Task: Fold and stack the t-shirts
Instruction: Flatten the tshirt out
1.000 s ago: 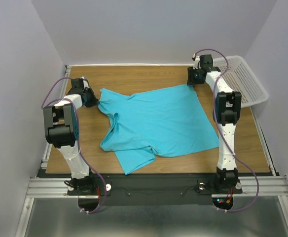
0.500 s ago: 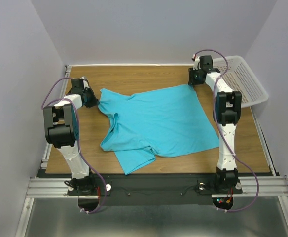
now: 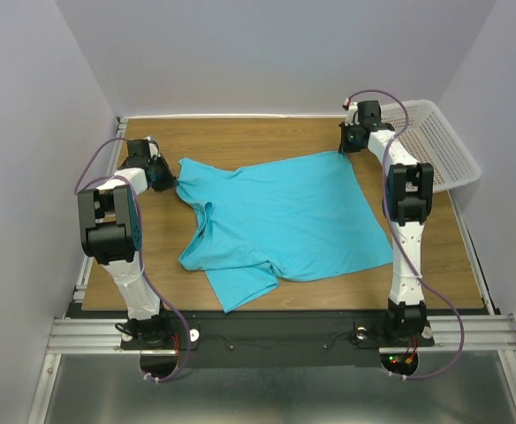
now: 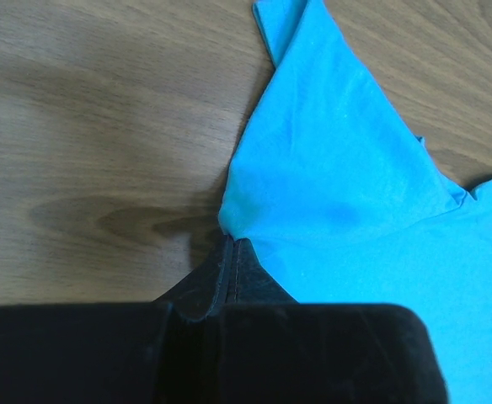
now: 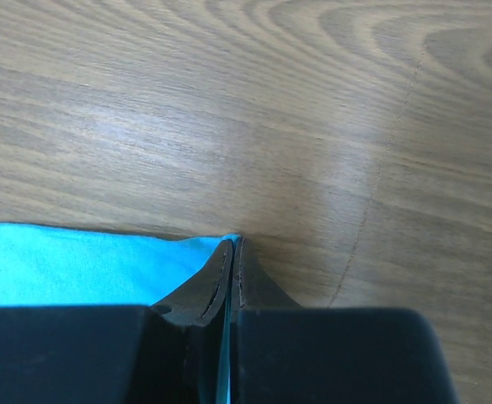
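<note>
One t-shirt (image 3: 284,221), collar left, hem right

Turquoise t-shirt (image 3: 284,216) spread mostly flat, unfolded.

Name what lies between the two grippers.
The t-shirt, spread from the left gripper to the right gripper, each shut on an edge; the top view shows it.

The white-shelled left arm (image 3: 125,265) and right arm (image 3: 405,247) are black at the joints, left gripper (image 4: 232,248) and right gripper (image 5: 232,248); purple cables (image 3: 94,163) loop from black bases (image 3: 152,334).
</note>
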Motion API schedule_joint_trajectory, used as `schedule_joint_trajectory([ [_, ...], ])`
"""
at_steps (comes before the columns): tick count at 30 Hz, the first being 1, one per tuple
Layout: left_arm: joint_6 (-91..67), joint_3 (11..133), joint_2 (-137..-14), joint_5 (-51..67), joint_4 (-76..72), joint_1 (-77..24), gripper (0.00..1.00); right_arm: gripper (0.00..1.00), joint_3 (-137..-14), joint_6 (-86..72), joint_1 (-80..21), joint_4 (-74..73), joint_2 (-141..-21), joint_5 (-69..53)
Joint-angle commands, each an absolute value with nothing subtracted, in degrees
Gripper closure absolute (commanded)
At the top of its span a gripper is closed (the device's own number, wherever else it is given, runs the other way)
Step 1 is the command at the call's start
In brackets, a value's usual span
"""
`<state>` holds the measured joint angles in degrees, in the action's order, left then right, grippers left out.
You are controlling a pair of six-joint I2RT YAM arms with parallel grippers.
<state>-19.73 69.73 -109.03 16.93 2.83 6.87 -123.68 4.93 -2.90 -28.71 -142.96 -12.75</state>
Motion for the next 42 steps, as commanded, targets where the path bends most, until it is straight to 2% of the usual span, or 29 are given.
schedule_joint_trajectory([
  [1,-18.46,73.47,-109.25,17.14,2.81,7.29,1.00,0.99,-125.06,4.92,-3.60,-31.20,-139.75,-12.75],
  [20,-17.93,75.50,-109.07,14.77,4.13,7.64,1.00,0.99,-124.10,5.45,-3.60,-28.92,-135.17,-11.95],
  [22,-17.93,75.76,-108.64,14.59,4.31,7.65,0.89,0.99,-123.93,5.45,-3.52,-28.92,-135.35,-12.65],
  [23,-17.93,75.85,-108.20,14.59,4.48,7.65,0.78,0.99,-123.84,5.45,-3.60,-28.83,-135.44,-13.18],
  [26,-17.84,75.59,-106.27,13.46,4.39,7.65,0.63,0.99,-123.22,5.19,-3.69,-28.74,-135.70,-14.32],
  [29,-17.49,75.41,-104.60,12.48,4.13,7.65,0.54,0.99,-122.52,5.01,-3.60,-28.74,-135.88,-15.03],
  [33,-16.79,76.64,-105.20,12.92,3.96,7.65,0.50,0.99,-121.91,4.83,-3.60,-28.65,-135.97,-15.91],
  [42,-12.48,86.12,-114.51,20.12,6.93,7.56,0.47,0.99,-121.64,4.48,-3.60,-28.48,-136.23,-16.61],
])
